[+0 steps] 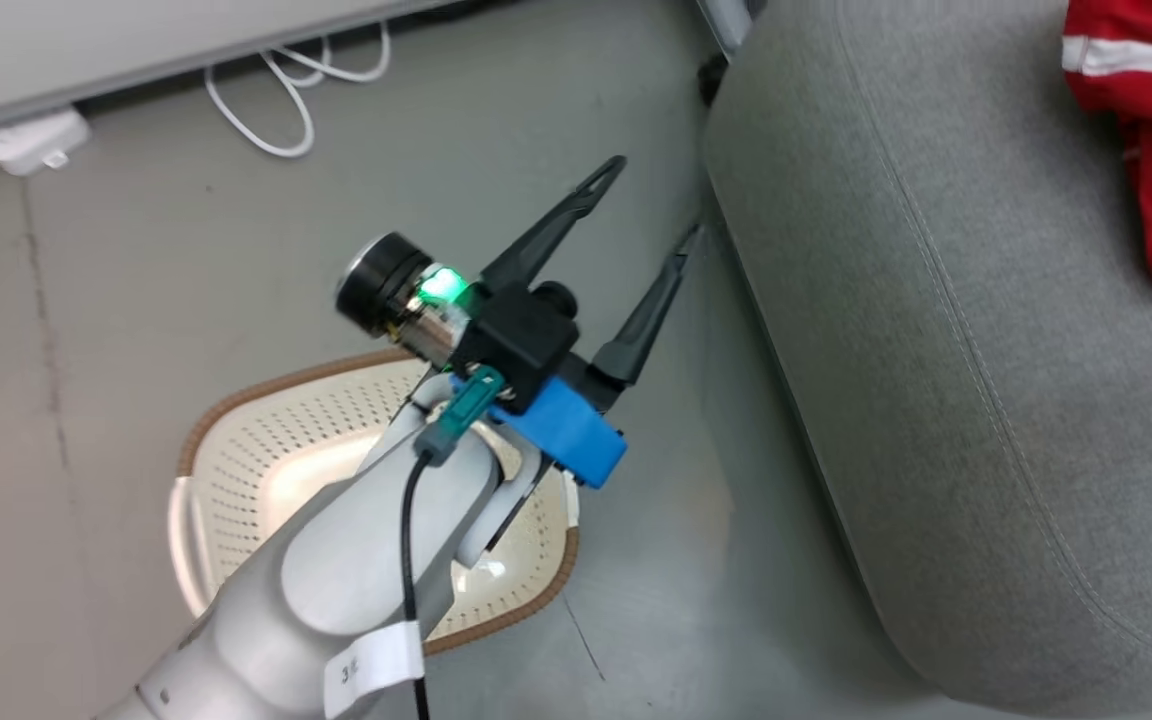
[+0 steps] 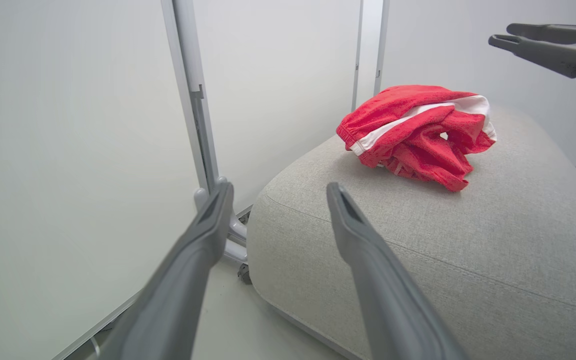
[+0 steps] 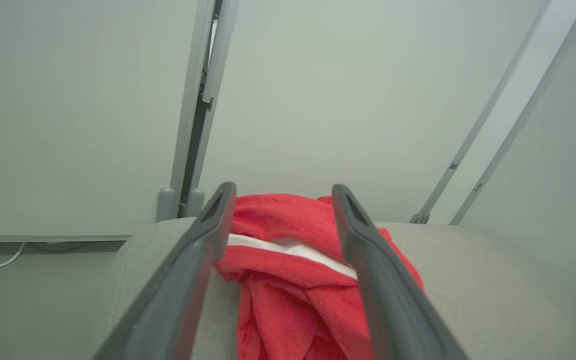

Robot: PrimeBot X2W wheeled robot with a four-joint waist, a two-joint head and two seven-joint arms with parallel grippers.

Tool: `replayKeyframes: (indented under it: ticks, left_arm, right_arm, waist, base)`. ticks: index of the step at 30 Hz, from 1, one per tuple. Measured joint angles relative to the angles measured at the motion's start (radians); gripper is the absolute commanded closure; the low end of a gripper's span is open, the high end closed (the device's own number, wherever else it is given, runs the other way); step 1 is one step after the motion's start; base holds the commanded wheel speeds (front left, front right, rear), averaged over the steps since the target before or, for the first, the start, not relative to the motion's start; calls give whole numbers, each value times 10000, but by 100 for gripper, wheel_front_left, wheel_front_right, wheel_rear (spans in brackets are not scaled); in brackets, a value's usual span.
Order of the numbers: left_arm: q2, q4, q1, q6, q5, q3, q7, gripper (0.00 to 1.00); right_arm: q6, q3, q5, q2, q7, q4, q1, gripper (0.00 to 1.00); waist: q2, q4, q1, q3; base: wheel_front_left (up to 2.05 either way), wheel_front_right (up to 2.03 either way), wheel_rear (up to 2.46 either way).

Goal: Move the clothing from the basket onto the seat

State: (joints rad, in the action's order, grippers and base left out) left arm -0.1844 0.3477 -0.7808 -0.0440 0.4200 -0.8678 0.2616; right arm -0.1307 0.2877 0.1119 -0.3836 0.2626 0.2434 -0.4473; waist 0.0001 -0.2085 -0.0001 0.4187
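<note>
Left gripper spread and empty above floor between basket and seat; right gripper spread, empty, over red clothing heaped on seat.

From the head we looked steeply down on the floor, the basket and the seat, while our left wrist camera faced across the seat from low beside it and our right sat close to the clothing all three shared.

Red clothing (white stripe) — light grey seat, cream perforated basket.
</note>
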Motion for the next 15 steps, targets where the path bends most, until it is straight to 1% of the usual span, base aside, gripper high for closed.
replayKeyframes:
  ticks: [3,4,10,15]
  left_arm:
    - [-56,-360,679,-121,-203,767,0,0]
    - [-82,-627,1457,-174,-357,1592,2,0]
    - [2,-888,2885,-113,-755,3143,2,0]
    - [161,-1060,4028,-19,-1064,4460,2,0]
  right_arm:
    - [0,-702,-176,399,0,-416,436,0]
    - [0,-1384,-276,685,2,-660,730,0]
    - [0,-2464,-309,1078,0,-819,1081,0]
    - [0,-2924,-222,1336,0,-840,1509,0]
  waist:
    - [0,297,0,-435]
    - [0,563,0,-890]
    - [0,1041,0,-1735]
    - [0,1377,-1,-2409]
  base:
    - [0,0,0]
    - [0,0,0]
    - [0,0,0]
    - [0,0,0]
